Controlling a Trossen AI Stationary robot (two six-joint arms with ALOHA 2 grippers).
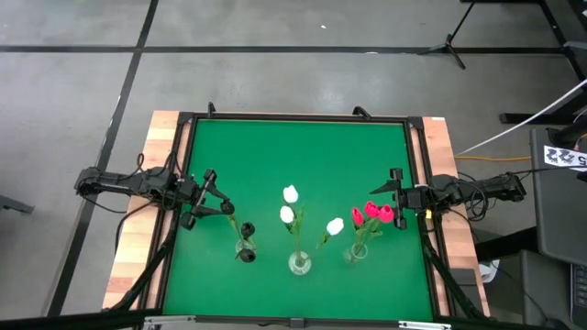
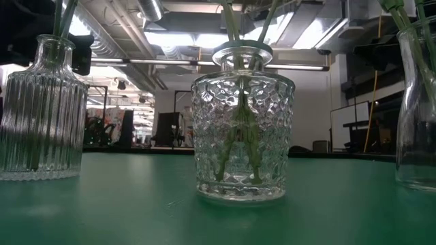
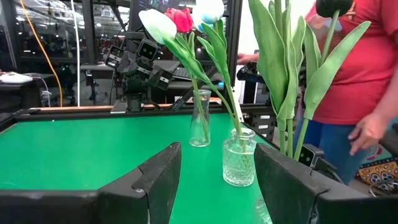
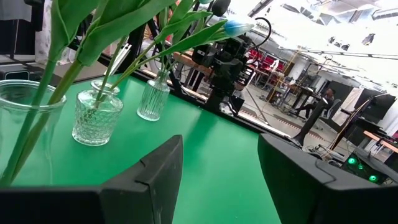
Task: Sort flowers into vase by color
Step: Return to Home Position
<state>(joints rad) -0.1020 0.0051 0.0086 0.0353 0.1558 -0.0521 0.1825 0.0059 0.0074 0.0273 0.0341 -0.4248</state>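
Note:
Three glass vases stand in a row near the table's near edge. The ribbed left vase (image 1: pixel 245 250) (image 2: pixel 37 116) holds dark-headed tulips. The diamond-patterned middle vase (image 1: pixel 299 264) (image 2: pixel 242 129) (image 3: pixel 239 158) holds white tulips (image 1: pixel 290 194). The right vase (image 1: pixel 356 253) (image 3: pixel 200 124) (image 4: pixel 18 124) holds red-pink tulips (image 1: pixel 372 213). All stems stick into the vase mouths. My left gripper (image 1: pixel 213 192) (image 3: pixel 216 163) is open, left of the ribbed vase. My right gripper (image 1: pixel 397 196) (image 4: pixel 221 146) is open, right of the red tulips. Neither holds anything.
The green mat (image 1: pixel 293 156) is bordered by a dark frame, with bare mat behind the vases toward the far edge. A person in a red shirt (image 3: pixel 367 62) stands beyond the table's near side, one hand hanging low. Workshop equipment fills the room behind.

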